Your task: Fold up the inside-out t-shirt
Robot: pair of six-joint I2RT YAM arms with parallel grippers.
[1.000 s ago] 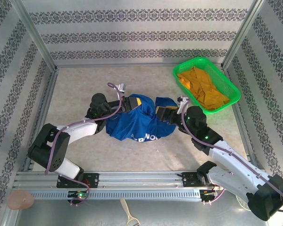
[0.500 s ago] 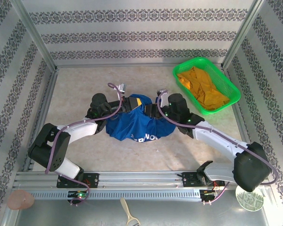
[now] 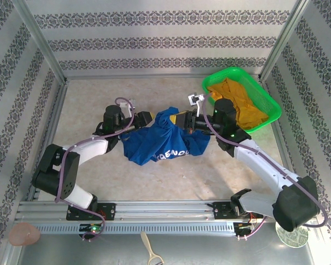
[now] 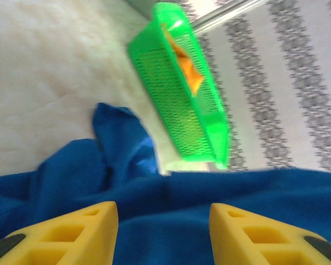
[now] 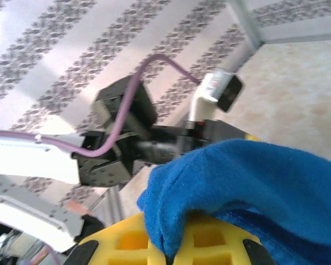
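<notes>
Royal-blue cotton: the inside-out t-shirt (image 3: 164,144) lies bunched mid-surface (image 3: 99,94), its long axis running left to right and its white lettering on the near side. The right end effector (image 3: 183,120) is closed and pinches a fold at the middle of the shirt's far edge. The left end effector (image 3: 143,118), fingers apart and holding nothing, sits at the far left edge with cloth just ahead.
</notes>
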